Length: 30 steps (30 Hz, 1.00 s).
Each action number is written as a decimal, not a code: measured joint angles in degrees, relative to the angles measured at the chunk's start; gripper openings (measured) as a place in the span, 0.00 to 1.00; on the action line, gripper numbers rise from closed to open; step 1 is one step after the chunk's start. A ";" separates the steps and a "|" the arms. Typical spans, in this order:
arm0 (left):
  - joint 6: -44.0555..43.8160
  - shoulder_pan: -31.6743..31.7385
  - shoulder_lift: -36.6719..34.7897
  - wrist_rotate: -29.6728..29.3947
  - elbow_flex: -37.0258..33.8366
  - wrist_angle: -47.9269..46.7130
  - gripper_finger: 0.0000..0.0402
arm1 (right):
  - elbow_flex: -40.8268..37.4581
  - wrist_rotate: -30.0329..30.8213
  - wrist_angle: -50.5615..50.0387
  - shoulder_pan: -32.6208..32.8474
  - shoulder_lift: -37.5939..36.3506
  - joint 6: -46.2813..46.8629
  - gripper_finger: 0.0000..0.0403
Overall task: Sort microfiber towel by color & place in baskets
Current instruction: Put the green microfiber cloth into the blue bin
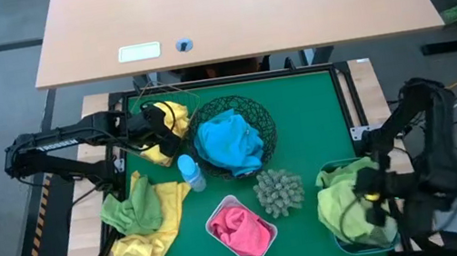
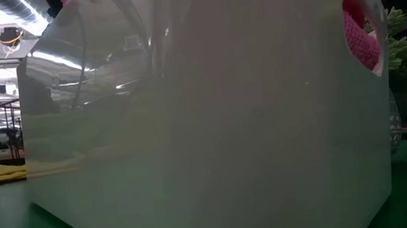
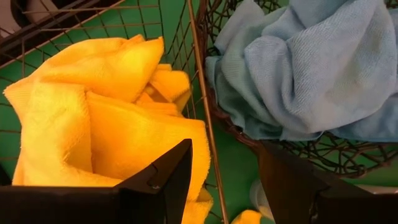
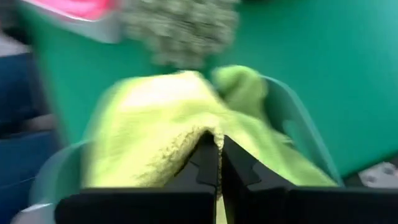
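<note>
On the green bench (image 1: 303, 134), my left end effector (image 3: 224, 180) hangs released over yellow towels (image 3: 112, 118) in the wire basket (image 3: 198, 93) at the far left corner, beside the blue towel (image 1: 229, 142) in the black mesh bowl (image 1: 266, 120). My right end effector (image 4: 217, 163) sits clenched over lime towels (image 4: 161, 118) in the blue tub (image 4: 292, 121) at the near right corner.

- A spiky grey-green ball (image 1: 279, 192) sits on the green mat (image 1: 309, 115), roughly at the middle of its near half.
- A small blue bottle (image 1: 189, 172) stands upright on the mat, left of the ball.
- Beyond the mat is a pale wooden worktop (image 1: 282, 0), with a white card (image 1: 139, 53) and a small round dark thing (image 1: 185, 46) lying on it, just apart.
</note>
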 joint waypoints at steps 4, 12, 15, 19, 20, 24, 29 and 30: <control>0.02 0.00 0.01 0.00 0.00 0.09 0.43 | -11.07 -1.98 1.14 -4.26 -0.02 3.47 0.00; 0.04 0.00 0.00 0.00 0.00 0.07 0.43 | -32.74 -18.78 30.53 -11.25 -0.05 -1.27 0.00; 0.04 0.00 0.01 0.00 0.00 0.05 0.43 | -38.97 -19.45 46.99 -11.29 -0.28 -4.48 0.00; 0.04 0.00 0.01 0.02 0.00 0.05 0.43 | -43.15 -21.02 54.44 -11.96 -0.42 -4.79 0.00; 0.04 0.00 -0.01 0.00 0.00 0.05 0.43 | -43.29 -21.01 54.28 -12.03 -0.39 -4.77 0.00; 0.06 0.00 0.01 0.02 0.00 0.02 0.43 | -43.31 -20.62 52.88 -13.37 -0.32 -5.03 0.00; 0.06 0.00 0.01 0.02 0.00 0.02 0.43 | -43.38 -19.26 51.12 -15.65 -0.22 -5.48 0.00; 0.06 0.00 0.01 0.02 0.00 0.02 0.43 | -43.46 -18.17 50.43 -16.17 -0.30 -5.59 0.00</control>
